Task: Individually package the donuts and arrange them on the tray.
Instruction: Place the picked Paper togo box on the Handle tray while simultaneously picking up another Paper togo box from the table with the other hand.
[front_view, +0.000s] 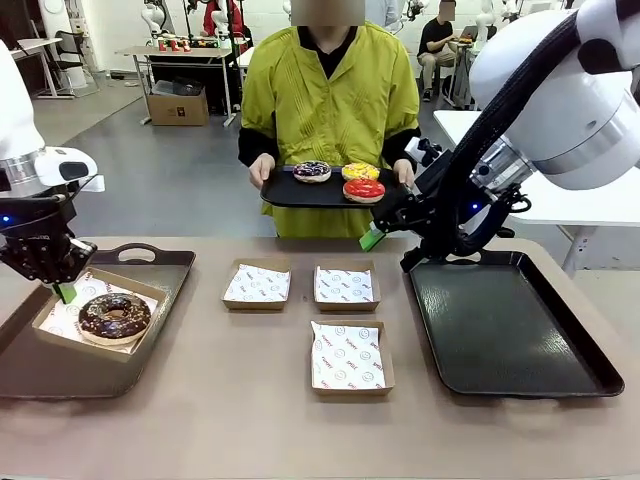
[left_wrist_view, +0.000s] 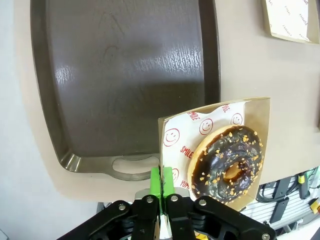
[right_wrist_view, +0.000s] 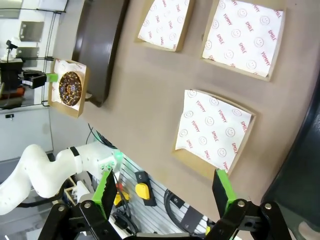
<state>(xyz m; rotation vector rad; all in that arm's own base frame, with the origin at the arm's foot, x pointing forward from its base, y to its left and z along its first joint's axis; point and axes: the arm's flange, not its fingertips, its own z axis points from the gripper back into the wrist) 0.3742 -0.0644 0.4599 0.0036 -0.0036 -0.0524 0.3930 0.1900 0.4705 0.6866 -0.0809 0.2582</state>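
A chocolate donut (front_view: 115, 316) with coloured sprinkles lies in a paper-lined cardboard box (front_view: 58, 325). My left gripper (front_view: 62, 290) is shut on the box's left edge and holds it over the left tray (front_view: 150, 262). In the left wrist view the gripper (left_wrist_view: 161, 182) pinches the box (left_wrist_view: 175, 135) rim, with the donut (left_wrist_view: 227, 165) to its right. A person holds a small black tray (front_view: 285, 192) carrying the purple-brown donut (front_view: 312, 171), yellow donut (front_view: 360, 171) and red donut (front_view: 364, 189). My right gripper (front_view: 388, 245) is open just right of and below that tray, holding nothing.
Three empty lined boxes (front_view: 257, 284) (front_view: 345, 286) (front_view: 349, 357) sit mid-table. A large black tray (front_view: 510, 325) lies at the right. The right wrist view has the same boxes (right_wrist_view: 167, 22) (right_wrist_view: 245, 35) (right_wrist_view: 215, 132) beyond the open gripper (right_wrist_view: 165, 192).
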